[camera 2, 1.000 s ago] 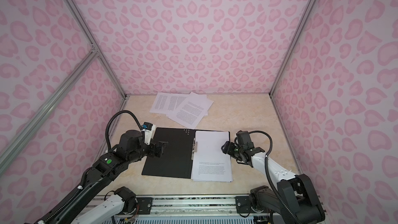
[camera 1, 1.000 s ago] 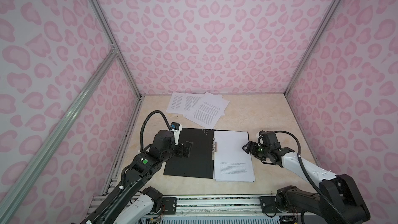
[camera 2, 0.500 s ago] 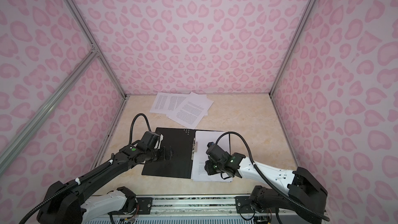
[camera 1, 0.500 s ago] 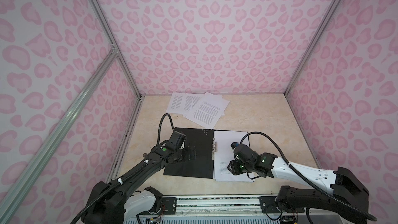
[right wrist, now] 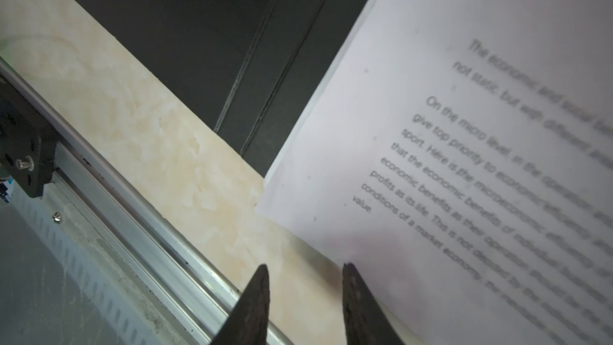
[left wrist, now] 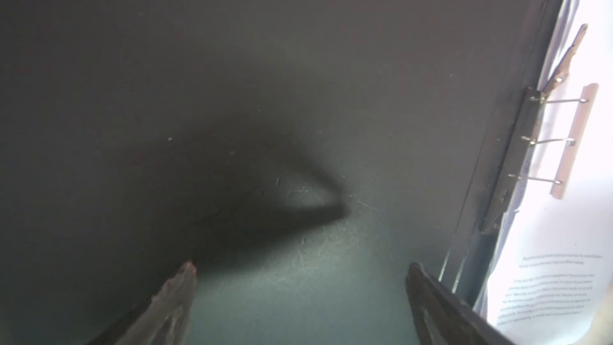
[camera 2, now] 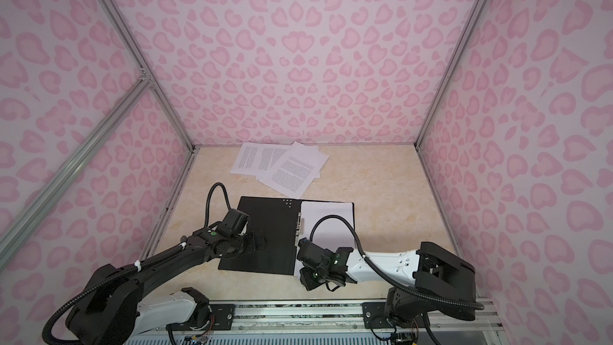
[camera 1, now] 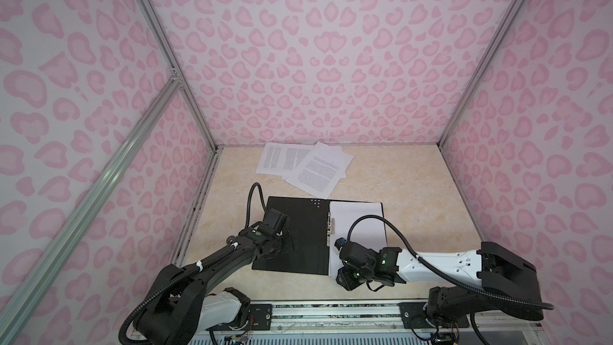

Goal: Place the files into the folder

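The flat black folder (camera 1: 298,214) lies open, white printed sheets (camera 1: 351,209) inside. Left gripper (left wrist: 302,265) and right gripper (right wrist: 305,265) are spread, empty. The print looks blurry.

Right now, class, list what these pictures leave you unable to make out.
- Far files: print too small in both top views.
- Right gripper: hidden under its wrist in both top views.
- Folder outside: faces down, all views.
- Sheet in folder: wording blurred and cut off, right wrist view.
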Motion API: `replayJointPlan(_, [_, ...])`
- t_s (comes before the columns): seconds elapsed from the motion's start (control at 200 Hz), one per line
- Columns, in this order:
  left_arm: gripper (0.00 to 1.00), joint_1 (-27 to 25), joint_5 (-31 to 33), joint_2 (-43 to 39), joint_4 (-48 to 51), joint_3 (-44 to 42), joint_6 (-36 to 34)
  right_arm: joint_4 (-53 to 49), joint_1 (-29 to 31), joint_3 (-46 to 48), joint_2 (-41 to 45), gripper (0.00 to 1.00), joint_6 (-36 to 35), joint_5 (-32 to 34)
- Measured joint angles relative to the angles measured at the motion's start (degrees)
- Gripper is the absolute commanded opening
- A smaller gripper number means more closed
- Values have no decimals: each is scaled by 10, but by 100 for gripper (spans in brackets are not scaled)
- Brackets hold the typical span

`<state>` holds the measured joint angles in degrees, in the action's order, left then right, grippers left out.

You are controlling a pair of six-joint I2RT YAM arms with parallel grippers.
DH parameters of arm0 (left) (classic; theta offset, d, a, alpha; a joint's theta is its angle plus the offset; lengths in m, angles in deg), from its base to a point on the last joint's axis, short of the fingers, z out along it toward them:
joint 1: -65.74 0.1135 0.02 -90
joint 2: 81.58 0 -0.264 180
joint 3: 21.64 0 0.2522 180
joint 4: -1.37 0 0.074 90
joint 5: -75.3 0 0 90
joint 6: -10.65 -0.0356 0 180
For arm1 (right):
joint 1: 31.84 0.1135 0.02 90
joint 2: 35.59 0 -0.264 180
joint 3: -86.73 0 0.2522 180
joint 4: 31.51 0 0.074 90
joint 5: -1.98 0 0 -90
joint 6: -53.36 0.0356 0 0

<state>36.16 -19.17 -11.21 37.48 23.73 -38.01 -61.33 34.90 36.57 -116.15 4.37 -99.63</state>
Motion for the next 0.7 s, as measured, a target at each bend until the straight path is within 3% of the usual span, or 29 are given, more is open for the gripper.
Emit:
replayJointPlan(0.57, [100, 0, 14, -14, -27, -17, 22, 32, 5, -4, -29, 44, 9, 1])
replayJointPlan(0.705, [99, 0, 15, -23, -28, -24, 24, 32, 2, 6, 3, 48, 10, -4])
